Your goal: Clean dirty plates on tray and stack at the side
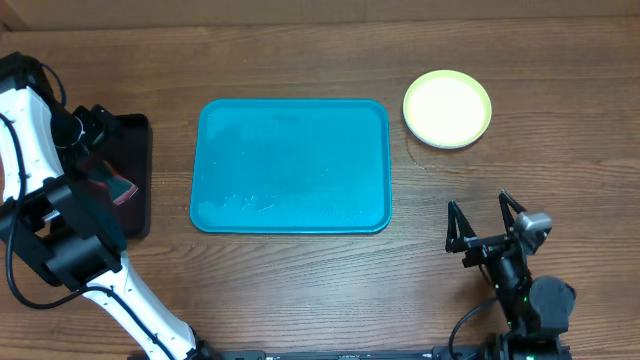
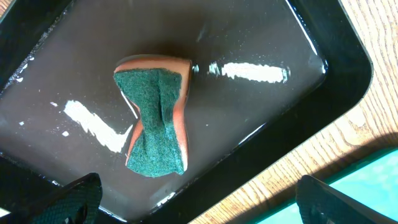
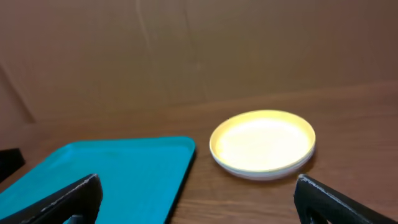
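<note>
Left pincer (image 2: 208, 202): sponge (image 2: 154, 118) in black tray (image 2: 292, 112)

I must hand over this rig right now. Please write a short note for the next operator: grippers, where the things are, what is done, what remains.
Left gripper: open, empty, above the sponge, which lies in the wet black tray.
Right gripper: open, empty, at the table's front right.
Turquoise tray: no plates on it, only wet streaks.
Yellow-green plate: on the table, right of the tray; plates under it cannot be told.
Done, apparently: tray cleared. Left: check that the stack is complete.
</note>
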